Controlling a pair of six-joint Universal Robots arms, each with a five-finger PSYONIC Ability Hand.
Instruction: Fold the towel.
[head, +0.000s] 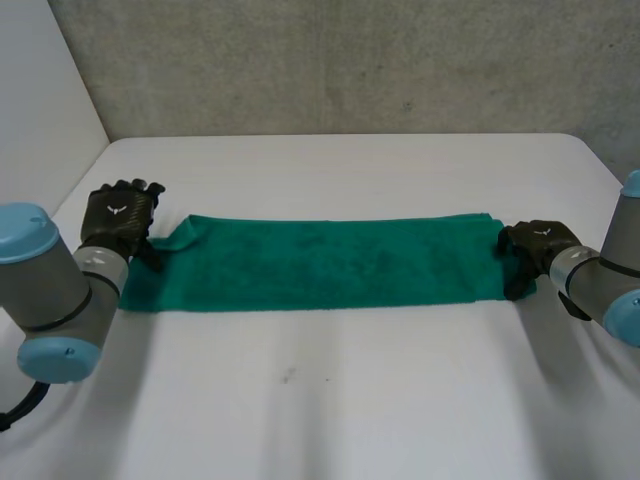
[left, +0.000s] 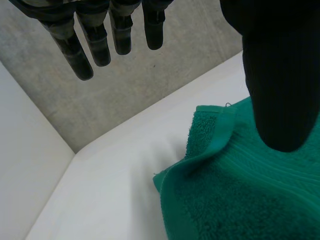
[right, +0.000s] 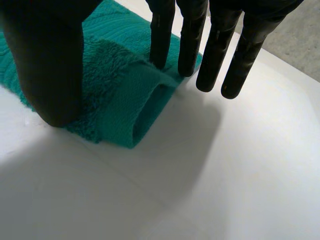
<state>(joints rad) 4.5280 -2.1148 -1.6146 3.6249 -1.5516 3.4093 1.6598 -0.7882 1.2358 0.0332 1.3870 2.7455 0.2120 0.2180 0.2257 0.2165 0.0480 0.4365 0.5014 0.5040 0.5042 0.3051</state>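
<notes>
The left robot hand (head: 118, 218) is hovering over the left end of the towel (head: 320, 262), fingers straight and spread. The right robot hand (head: 535, 245) is resting straight fingers and thumb on the towel's right end, seemingly pressing rather than pinching. The towel is lying stretched across the table (head: 350, 400).
</notes>
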